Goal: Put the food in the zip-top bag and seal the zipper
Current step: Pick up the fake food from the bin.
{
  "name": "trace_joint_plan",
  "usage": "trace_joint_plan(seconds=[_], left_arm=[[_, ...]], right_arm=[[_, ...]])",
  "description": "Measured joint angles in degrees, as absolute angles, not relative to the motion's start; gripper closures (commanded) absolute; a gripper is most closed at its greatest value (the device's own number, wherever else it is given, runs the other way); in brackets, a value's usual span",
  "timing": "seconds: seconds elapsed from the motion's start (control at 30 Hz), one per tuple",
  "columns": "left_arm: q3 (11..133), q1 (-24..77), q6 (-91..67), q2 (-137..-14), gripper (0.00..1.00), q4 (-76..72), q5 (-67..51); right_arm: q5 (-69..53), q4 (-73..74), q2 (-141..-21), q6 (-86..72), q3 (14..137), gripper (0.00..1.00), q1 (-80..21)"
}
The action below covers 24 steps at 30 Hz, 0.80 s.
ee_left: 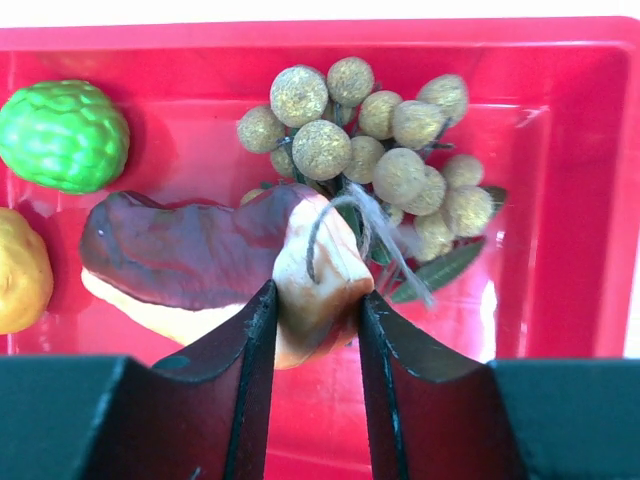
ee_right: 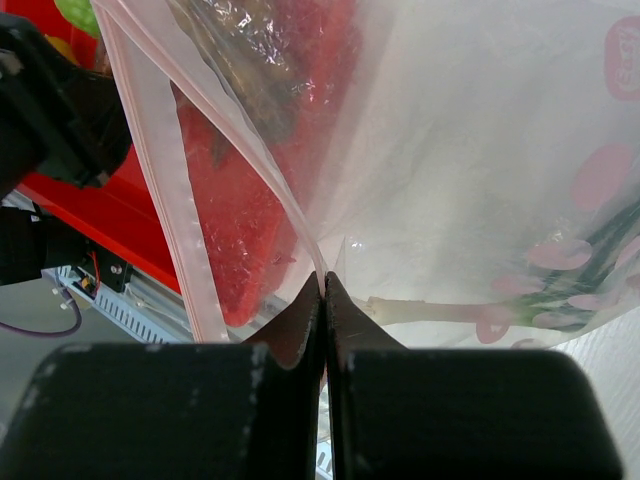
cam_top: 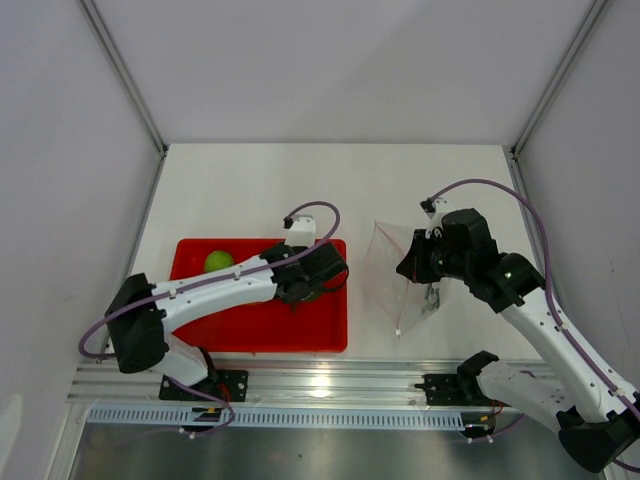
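Note:
In the red tray [ee_left: 560,90] lie a brown-red meat slab [ee_left: 180,250], a cluster of small tan balls [ee_left: 370,130], a green ball [ee_left: 62,135] and a yellow-orange ball [ee_left: 18,270]. My left gripper [ee_left: 315,300] is shut on the slab's tan end, both fingers pressing it. To the tray's right, the clear zip-top bag [cam_top: 395,265] is held up by my right gripper [ee_right: 325,280], shut on its mouth edge beside the pinkish zipper [ee_right: 165,190]. Green stalks [ee_right: 430,310] show through the bag wall; I cannot tell whether they are inside it.
The tray [cam_top: 200,330] sits on the white table close to the near rail. The left arm [cam_top: 200,290] stretches across the tray. Dark leaves [ee_left: 440,270] and a loop of string lie beside the tan balls. Grey walls bound the table on both sides.

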State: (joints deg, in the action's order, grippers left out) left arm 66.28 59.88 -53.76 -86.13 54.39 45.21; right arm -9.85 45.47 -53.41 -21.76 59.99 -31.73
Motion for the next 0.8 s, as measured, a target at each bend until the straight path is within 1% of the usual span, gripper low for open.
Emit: trace_joint_plan(seconds=[0.07, 0.3, 0.43, 0.6, 0.7, 0.8], left_arm=[[66.3, 59.9, -53.3, -84.2, 0.99, 54.5, 44.4], [68.5, 59.9, -50.7, -77.9, 0.99, 56.4, 41.7], [71.4, 60.4, -46.3, -70.1, 0.99, 55.5, 39.3], [75.8, 61.0, -39.2, -59.0, 1.0, 51.1, 33.2], [78.8, 61.0, -35.2, -54.6, 0.99, 47.2, 27.9], [79.0, 61.0, -32.6, -50.9, 0.99, 43.3, 22.6]], right_arm=[[-9.9, 45.5, -53.4, -21.8, 60.0, 1.0, -31.7], [-9.8, 45.5, -53.4, -21.8, 60.0, 1.0, -31.7], [-10.0, 45.6, -53.6, -21.8, 60.3, 1.0, -31.7], [-10.0, 45.6, -54.0, -21.8, 61.1, 1.0, -31.7], [-10.0, 45.6, -54.0, -21.8, 61.5, 1.0, -31.7], [-10.0, 45.7, -54.1, -21.8, 61.9, 1.0, -31.7]])
